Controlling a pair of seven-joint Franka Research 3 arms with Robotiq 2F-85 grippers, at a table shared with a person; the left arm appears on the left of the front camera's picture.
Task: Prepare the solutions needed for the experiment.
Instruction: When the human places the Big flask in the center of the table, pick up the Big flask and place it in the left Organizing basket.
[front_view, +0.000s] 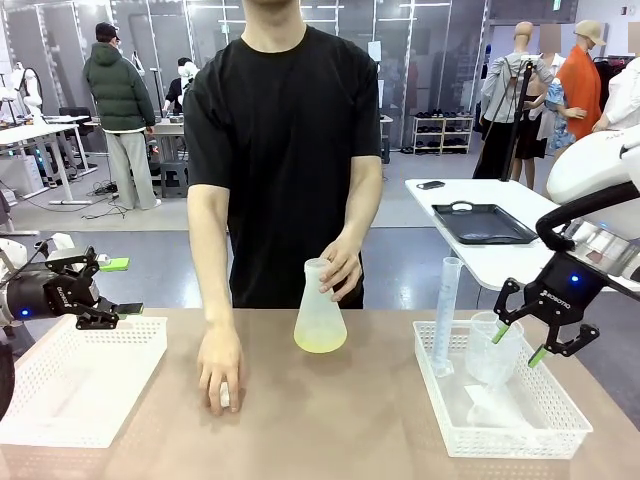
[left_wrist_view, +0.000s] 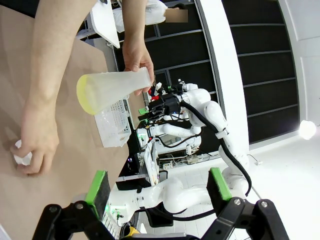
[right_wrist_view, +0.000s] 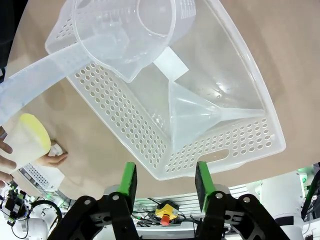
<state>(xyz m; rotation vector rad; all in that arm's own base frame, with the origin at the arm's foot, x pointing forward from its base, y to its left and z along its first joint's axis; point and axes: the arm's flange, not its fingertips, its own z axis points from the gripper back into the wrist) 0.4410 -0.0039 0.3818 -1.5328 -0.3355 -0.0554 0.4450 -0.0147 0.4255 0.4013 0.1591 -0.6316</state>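
The solutions (front_view: 320, 343) are a shallow pale yellow-green layer in the bottom of a frosted conical flask (front_view: 320, 300). The flask stands mid-table with a person's hand (front_view: 343, 268) on its neck. The same flask (left_wrist_view: 112, 90) and its yellow base (right_wrist_view: 34, 131) show in the wrist views. My right gripper (front_view: 519, 344) hangs open over the right basket, nothing between its fingers (right_wrist_view: 128, 180). My left gripper (front_view: 122, 287) is open above the left basket; its green pads (left_wrist_view: 98, 191) stand wide apart.
The right white basket (front_view: 500, 440) holds a clear beaker (front_view: 492, 350), a tall measuring cylinder (front_view: 446, 315) and a funnel (right_wrist_view: 200, 115). A left white basket (front_view: 80, 380) stands below my left gripper. The person's other hand (front_view: 220, 370) rests on the table over a small white item (front_view: 224, 396).
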